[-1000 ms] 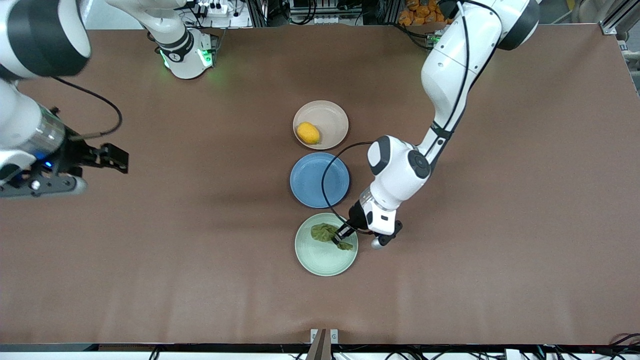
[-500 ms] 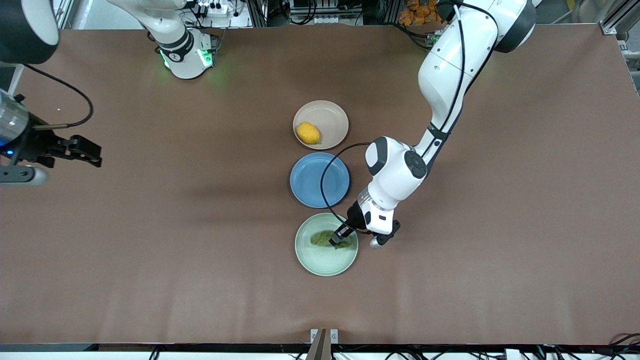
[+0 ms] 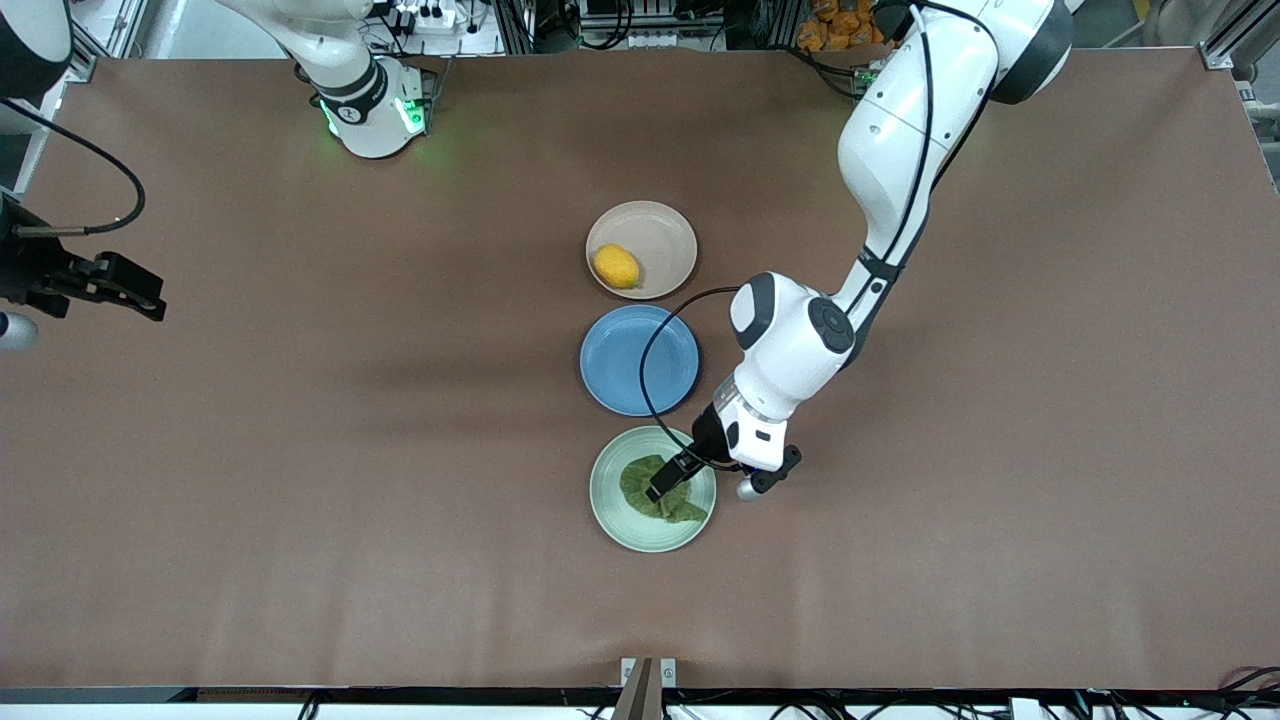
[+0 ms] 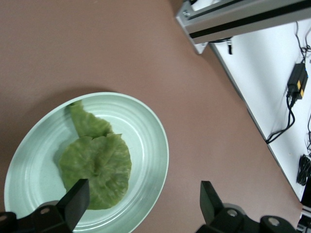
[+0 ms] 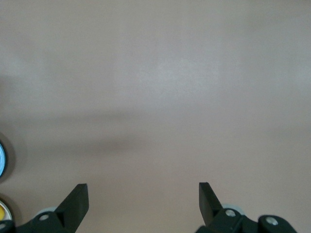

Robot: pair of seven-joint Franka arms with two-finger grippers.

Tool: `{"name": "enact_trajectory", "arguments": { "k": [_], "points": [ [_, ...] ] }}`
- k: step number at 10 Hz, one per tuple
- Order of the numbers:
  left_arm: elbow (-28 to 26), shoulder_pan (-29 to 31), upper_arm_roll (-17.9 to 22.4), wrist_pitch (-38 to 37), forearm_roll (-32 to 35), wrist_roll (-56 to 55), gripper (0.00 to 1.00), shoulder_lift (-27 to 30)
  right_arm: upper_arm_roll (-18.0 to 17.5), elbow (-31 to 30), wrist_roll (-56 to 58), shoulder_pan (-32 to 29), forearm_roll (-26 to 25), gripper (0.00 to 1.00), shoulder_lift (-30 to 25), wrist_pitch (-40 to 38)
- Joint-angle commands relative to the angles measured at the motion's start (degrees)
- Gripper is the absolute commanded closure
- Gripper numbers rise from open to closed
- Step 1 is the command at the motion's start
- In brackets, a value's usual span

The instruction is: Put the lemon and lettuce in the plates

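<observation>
The lettuce [image 3: 655, 490] lies loose on the mint green plate [image 3: 625, 520]. My left gripper [image 3: 668, 480] is open and empty just above it. In the left wrist view the lettuce [image 4: 95, 165] rests flat in that plate [image 4: 155, 145], and the left gripper [image 4: 143, 204] stands wide, one finger over the leaf's edge and one over bare table. The lemon [image 3: 616, 266] lies on the beige-pink plate [image 3: 668, 235], which is farther from the front camera. My right gripper [image 3: 140, 290] is open and empty over the table at the right arm's end; the right wrist view [image 5: 143, 196] shows only bare table between its fingers.
An empty blue plate [image 3: 640, 360] sits between the two other plates. The left arm's black cable [image 3: 648, 370] loops over it. Slivers of the blue plate [image 5: 1, 160] and the lemon [image 5: 4, 213] show at the right wrist view's edge.
My left gripper has let go of the lettuce, which now lies spread in the mint green plate. My right arm has pulled back toward its end of the table.
</observation>
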State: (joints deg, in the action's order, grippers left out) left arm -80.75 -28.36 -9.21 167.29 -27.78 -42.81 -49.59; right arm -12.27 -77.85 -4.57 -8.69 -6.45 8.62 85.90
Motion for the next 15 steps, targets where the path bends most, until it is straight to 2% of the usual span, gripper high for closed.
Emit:
{"name": "enact_trajectory", "arguments": {
  "k": [1, 3, 7, 11, 15],
  "points": [
    [-1.2, 0.1, 0.7, -1.1, 5.8, -0.7, 0.00, 3.1, -1.2, -2.4, -1.8, -0.9, -0.1, 0.00, -2.1, 0.7],
    [-1.4, -0.3, 4.2, -8.8, 9.5, -0.7, 0.00, 7.0, -1.3, -2.7, -4.9, 0.4, -0.1, 0.00, -2.5, 0.5],
    [-1.4, 4.4, 4.8, -30.3, 22.9, 0.5, 0.00, 17.0, -1.2, -4.5, -4.6, 0.0, -0.1, 0.00, -4.7, -0.2],
    [-1.3, 11.6, 4.8, -49.6, 24.0, 2.2, 0.00, 26.5, -1.0, -4.2, -1.4, -0.1, 3.5, 0.00, -4.6, 2.2],
    [-1.3, 19.0, 4.8, -64.9, 24.0, 19.7, 0.00, 34.4, -0.8, -4.1, 1.0, -0.3, 4.6, 0.00, -4.5, 3.5]
  ]
}}
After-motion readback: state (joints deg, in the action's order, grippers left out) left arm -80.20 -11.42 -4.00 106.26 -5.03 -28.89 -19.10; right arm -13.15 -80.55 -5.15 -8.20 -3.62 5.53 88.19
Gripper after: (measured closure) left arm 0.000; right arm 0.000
